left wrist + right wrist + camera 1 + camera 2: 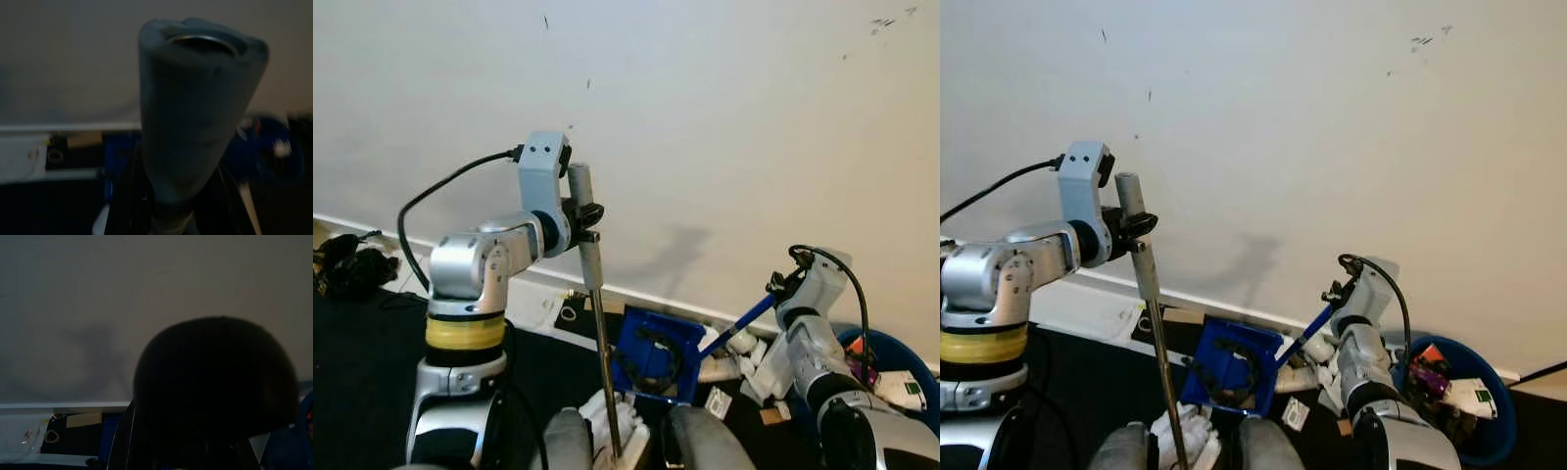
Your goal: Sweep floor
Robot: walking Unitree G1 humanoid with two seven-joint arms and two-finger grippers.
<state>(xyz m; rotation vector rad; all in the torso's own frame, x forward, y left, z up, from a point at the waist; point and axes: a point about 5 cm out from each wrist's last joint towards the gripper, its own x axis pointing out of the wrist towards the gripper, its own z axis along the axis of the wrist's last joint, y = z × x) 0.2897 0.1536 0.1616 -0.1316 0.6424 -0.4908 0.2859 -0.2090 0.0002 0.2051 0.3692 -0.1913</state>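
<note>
Gripping the broom handle (592, 257) near its grey top, the left gripper (584, 217) is sitting at centre-left of the left eye view, fingers clenched around the pole, which is running down to the bottom centre. At lower right, the right gripper (781, 285) is holding the blue dustpan (651, 354) by its long handle beside the blue bin (1449, 392). In the left wrist view, the handle cap (195, 107) is looming at centre. In the right wrist view, a dark rounded shape is blocking the lower middle. The broom is looking light, stiff and smooth, so holding high is giving leverage.
</note>
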